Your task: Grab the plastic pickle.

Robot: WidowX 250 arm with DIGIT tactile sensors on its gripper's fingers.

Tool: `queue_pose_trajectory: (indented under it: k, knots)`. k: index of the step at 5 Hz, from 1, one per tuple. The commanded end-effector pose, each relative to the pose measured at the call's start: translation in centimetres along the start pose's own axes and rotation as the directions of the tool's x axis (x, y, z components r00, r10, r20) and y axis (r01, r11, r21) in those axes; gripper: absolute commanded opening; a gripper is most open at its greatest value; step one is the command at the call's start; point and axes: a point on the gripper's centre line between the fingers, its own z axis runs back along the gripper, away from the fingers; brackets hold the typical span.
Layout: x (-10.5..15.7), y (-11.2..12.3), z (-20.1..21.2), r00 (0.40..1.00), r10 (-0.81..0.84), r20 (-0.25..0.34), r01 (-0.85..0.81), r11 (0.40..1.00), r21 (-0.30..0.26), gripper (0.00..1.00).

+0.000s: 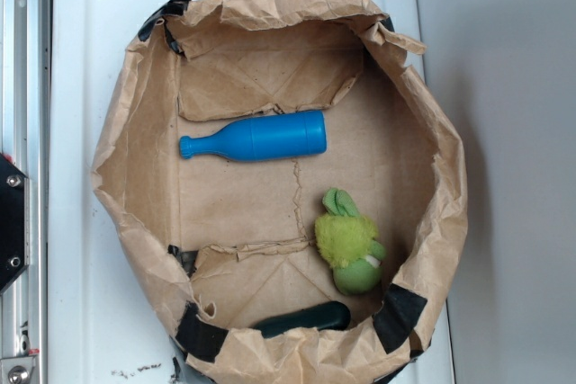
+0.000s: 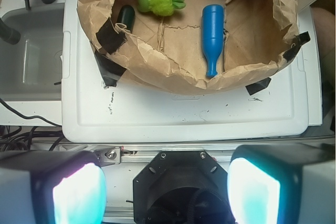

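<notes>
Your blue bottle (image 1: 256, 138) lies left of centre on the floor of the paper-lined bin (image 1: 126, 132). The pickle (image 1: 306, 317) sits against the near wall, with the plush toy (image 1: 349, 242) just right. Your tool (image 2: 167, 190) hangs released, outside the bin.

Dark green pickle (image 1: 306, 317) lying, partly hidden, seemingly flat.

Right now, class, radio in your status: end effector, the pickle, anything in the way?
End effector open, holding nothing, outside the paper-lined bin. Plastic pickle against the bin wall, partly hidden by the paper rim. Green plush toy close beside it.
</notes>
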Motion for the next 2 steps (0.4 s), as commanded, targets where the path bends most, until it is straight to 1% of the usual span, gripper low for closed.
queue_pose_trajectory:
  k: [1, 2]
  knots:
    - [0.0, 0.0, 0.0, 1.0, 0.0, 0.0, 0.0, 1.0, 0.0, 1.0]
    - [4.9, -1.0, -1.2, 0.999, 0.052, 0.016, -0.052, 0.999, 0.012, 1.0]
